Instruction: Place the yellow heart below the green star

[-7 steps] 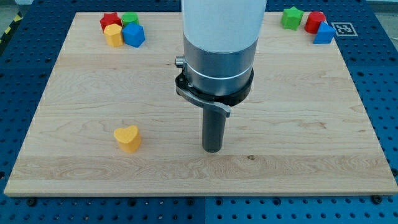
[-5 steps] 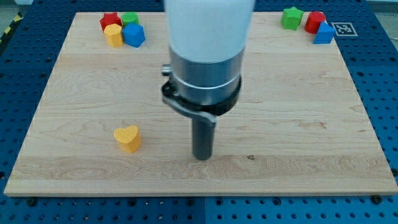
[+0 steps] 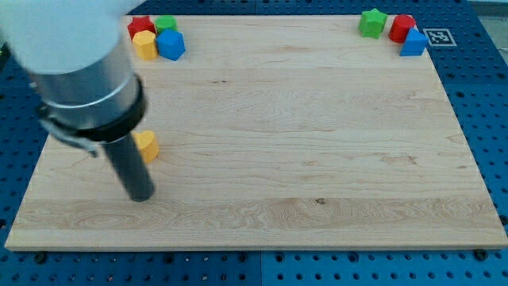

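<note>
The yellow heart (image 3: 149, 146) lies on the wooden board (image 3: 317, 119) at the view's left, its left side hidden behind my rod. My tip (image 3: 141, 198) rests on the board just below the heart, toward the view's bottom. The green star (image 3: 371, 22) sits far off at the view's top right corner.
A red block (image 3: 402, 27) and a blue block (image 3: 413, 43) sit right of the green star. At the top left, a red block (image 3: 141, 25), a green block (image 3: 166, 24), a yellow block (image 3: 144, 44) and a blue block (image 3: 171, 44) cluster together.
My rod has swept from the board's middle far to the view's left. The yellow heart now lies a little higher and further left than before.
</note>
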Controlling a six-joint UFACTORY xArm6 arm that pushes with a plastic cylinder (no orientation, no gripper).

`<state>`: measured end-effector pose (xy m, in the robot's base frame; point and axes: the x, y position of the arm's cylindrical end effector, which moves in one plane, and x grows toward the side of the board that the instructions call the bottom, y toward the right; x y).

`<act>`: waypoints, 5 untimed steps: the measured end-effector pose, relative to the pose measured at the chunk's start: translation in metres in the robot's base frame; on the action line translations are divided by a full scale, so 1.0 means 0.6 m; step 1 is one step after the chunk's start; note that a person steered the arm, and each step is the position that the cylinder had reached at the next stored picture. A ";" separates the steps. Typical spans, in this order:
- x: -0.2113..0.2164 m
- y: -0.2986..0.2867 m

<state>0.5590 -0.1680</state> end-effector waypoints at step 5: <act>-0.096 -0.015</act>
<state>0.5013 -0.1772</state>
